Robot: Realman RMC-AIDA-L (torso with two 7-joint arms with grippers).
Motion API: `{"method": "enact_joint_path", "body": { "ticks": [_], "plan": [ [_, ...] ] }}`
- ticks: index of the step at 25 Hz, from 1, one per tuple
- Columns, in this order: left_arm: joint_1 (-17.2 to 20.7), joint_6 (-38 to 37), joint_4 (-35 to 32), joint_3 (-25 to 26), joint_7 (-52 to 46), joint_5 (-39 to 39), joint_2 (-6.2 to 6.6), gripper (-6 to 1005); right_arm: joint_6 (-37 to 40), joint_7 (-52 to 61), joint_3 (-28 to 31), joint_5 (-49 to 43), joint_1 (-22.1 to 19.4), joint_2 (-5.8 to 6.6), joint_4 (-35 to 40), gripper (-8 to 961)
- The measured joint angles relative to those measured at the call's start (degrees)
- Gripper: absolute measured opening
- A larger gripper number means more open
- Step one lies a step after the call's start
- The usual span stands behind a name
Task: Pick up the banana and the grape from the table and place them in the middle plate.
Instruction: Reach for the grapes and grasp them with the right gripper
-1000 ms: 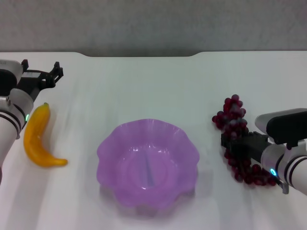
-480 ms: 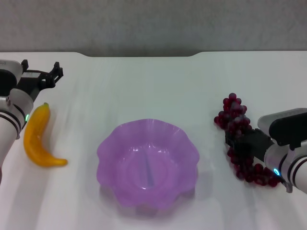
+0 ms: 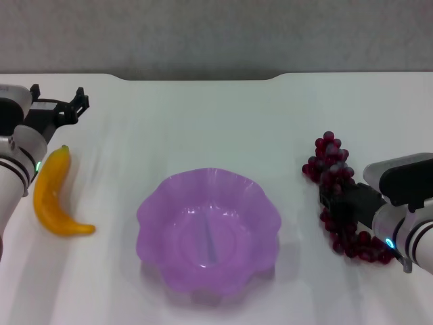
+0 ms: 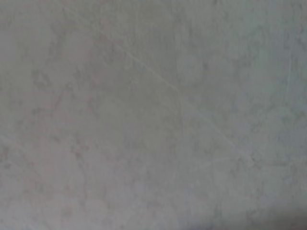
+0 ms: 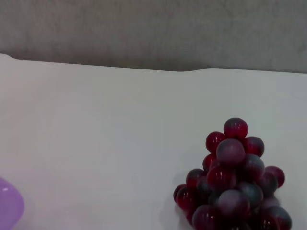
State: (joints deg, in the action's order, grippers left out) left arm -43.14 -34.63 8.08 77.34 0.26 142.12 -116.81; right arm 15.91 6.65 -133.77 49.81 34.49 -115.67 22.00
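The orange-yellow banana (image 3: 53,196) lies on the white table (image 3: 203,115) at the left. My left gripper (image 3: 59,98) is open and empty, just beyond the banana's far tip and apart from it. The translucent purple middle plate (image 3: 157,203) stands empty in the middle. The dark red-purple grape (image 3: 329,162) lies on the table at the right. My right gripper (image 3: 340,203) is down on the middle of the bunch and hides part of it. The right wrist view shows the far end of the grape (image 5: 230,177) close up.
The table's rounded back edge (image 3: 203,77) runs across the far side, with a grey wall behind it. The left wrist view shows only a plain grey surface. A sliver of the plate (image 5: 9,203) shows in the right wrist view.
My right gripper has shifted slightly to the right, and the grape bunch has shifted a little with it. The left arm, banana and plate have not moved.
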Motion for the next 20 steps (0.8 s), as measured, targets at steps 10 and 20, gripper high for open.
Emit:
{"method": "enact_joint_path", "body": {
  "ticks": [10,20],
  "plan": [
    [-0.02,0.0,0.0,0.0,0.0,0.0,0.0,896,-0.02,0.16,0.0,0.21,0.05,-0.09,-0.02,386],
    [-0.02,0.0,0.0,0.0,0.0,0.0,0.0,896,0.18,0.2,0.0,0.21,0.05,-0.09,-0.04,341]
  ]
}}
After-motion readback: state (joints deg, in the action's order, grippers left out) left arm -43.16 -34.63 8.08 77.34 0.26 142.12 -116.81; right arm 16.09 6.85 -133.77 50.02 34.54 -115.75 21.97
